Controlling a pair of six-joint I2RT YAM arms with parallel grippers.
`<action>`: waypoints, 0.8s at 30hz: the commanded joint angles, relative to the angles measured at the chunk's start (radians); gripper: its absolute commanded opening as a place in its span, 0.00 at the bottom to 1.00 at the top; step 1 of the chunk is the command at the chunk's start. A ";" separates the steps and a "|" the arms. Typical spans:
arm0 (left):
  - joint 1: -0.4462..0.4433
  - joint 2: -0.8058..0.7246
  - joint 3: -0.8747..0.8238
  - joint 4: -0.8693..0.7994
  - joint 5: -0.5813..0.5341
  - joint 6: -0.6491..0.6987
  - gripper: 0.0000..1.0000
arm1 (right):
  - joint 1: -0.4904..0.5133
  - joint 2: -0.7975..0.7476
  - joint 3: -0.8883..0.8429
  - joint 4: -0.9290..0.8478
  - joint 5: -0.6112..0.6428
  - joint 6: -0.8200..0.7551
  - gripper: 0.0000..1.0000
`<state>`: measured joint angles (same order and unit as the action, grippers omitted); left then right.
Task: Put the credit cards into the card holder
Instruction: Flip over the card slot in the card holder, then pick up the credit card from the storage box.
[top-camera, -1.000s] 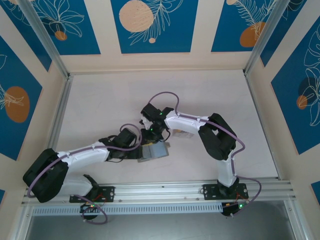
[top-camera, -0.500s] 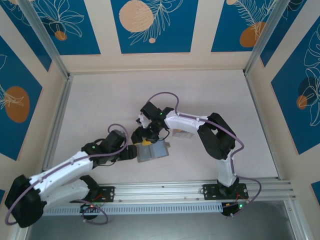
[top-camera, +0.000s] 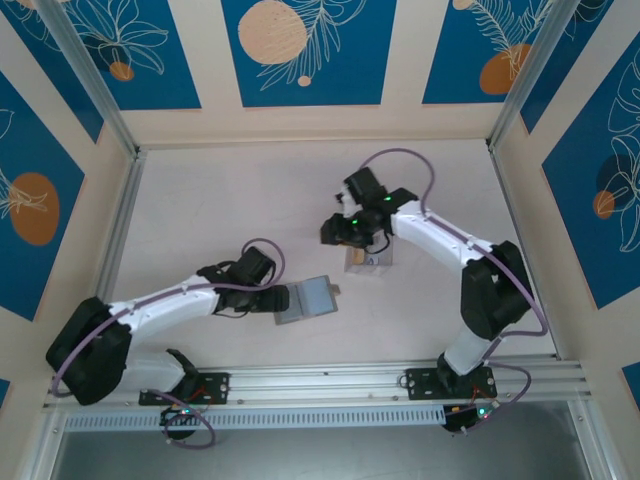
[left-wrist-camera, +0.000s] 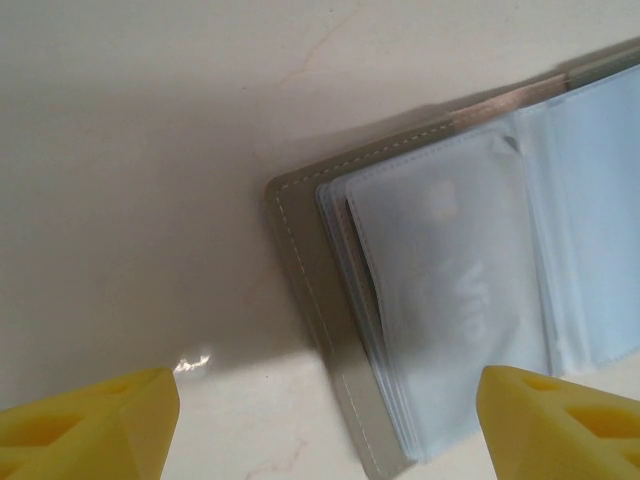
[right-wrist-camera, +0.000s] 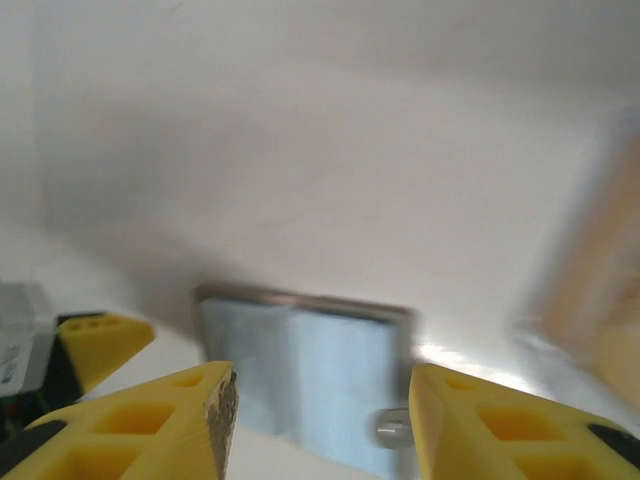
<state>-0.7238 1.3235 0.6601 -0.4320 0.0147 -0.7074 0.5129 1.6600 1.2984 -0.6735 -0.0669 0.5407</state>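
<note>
Two arms reached over the pale table (top-camera: 200, 200). The open holder (top-camera: 310, 297) lay flat on it, nearer the bases than anything else, with its bluish-grey inside facing up. Just left of the holder sat the left gripper (top-camera: 278, 299), low over the table. In its wrist view the left gripper (left-wrist-camera: 320, 405) had its yellow fingers (left-wrist-camera: 90, 425) spread wide and closed on nothing, and the holder's corner lay ahead between them. There the holder (left-wrist-camera: 300, 300) showed a grey stitched cover and a stack of clear sleeves. A pale card (left-wrist-camera: 445, 290) with faint lettering sat inside the top sleeve. A tan strip (left-wrist-camera: 510, 98) ran along the holder's far edge; whether it was a card's edge could not be told. Beyond the holder and to its right, apart from it, stood a clear box (top-camera: 370, 258). The right gripper (top-camera: 337, 232) hung farther off again, beyond the holder and close by the box's far left corner. Its wrist view was blurred. The right gripper (right-wrist-camera: 320, 400) had its yellow fingers (right-wrist-camera: 490, 420) parted to a middling gap with nothing spanning it. The holder (right-wrist-camera: 300, 365) was seen through that gap, down on the table. A thin speckled strip (right-wrist-camera: 222, 420) lay on the inner face of one finger, too blurred to name. A yellow fingertip of the left gripper (right-wrist-camera: 100, 345) showed at the holder's left edge.
</note>
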 joint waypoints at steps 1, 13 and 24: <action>0.007 0.049 0.023 0.040 0.012 0.026 0.77 | -0.055 0.006 -0.036 -0.106 0.106 -0.064 0.49; 0.006 0.098 -0.008 0.053 -0.004 0.026 0.68 | -0.111 0.060 -0.053 -0.128 0.234 -0.090 0.45; 0.006 0.108 -0.017 0.068 0.008 0.020 0.64 | -0.120 0.119 -0.042 -0.119 0.241 -0.102 0.39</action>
<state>-0.7238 1.4040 0.6621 -0.4011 -0.0040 -0.6971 0.3985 1.7645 1.2541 -0.7788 0.1768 0.4519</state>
